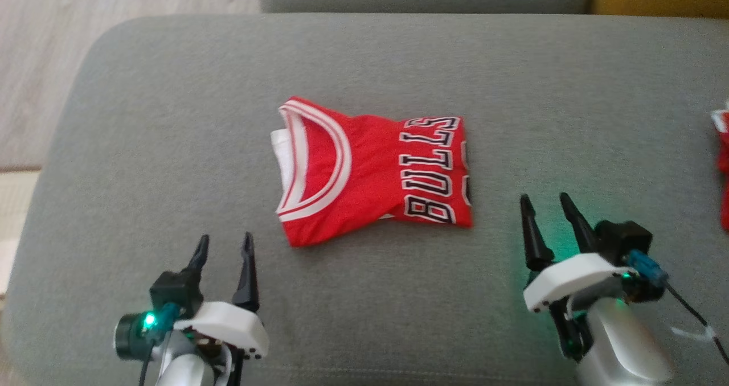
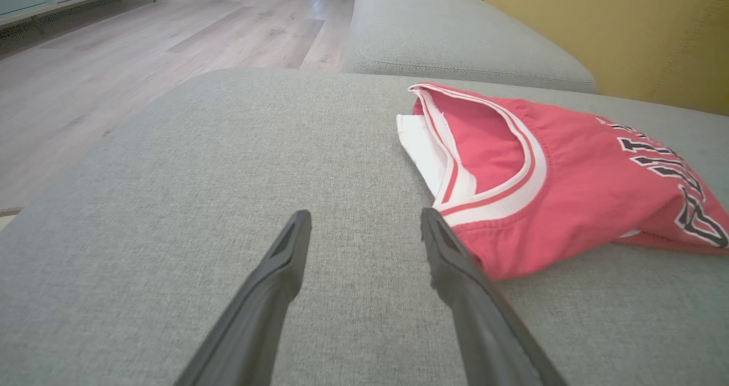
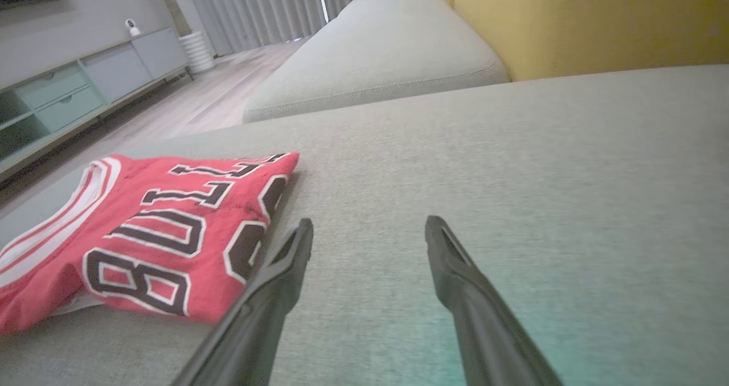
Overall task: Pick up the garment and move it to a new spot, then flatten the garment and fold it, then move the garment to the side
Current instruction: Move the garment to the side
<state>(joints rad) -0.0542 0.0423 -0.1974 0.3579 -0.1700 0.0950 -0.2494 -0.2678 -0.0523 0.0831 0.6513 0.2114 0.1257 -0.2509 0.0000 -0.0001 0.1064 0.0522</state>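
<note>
Jersey [image 1: 376, 169] lies folded between two open tools.

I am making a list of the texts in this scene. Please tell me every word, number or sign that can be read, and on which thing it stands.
"BULLS": black letters edged in white, on the folded red shirt lying on the grey sofa.
The digits under that word are cut off by the fold and cannot be read.
No other text can be read.
</note>
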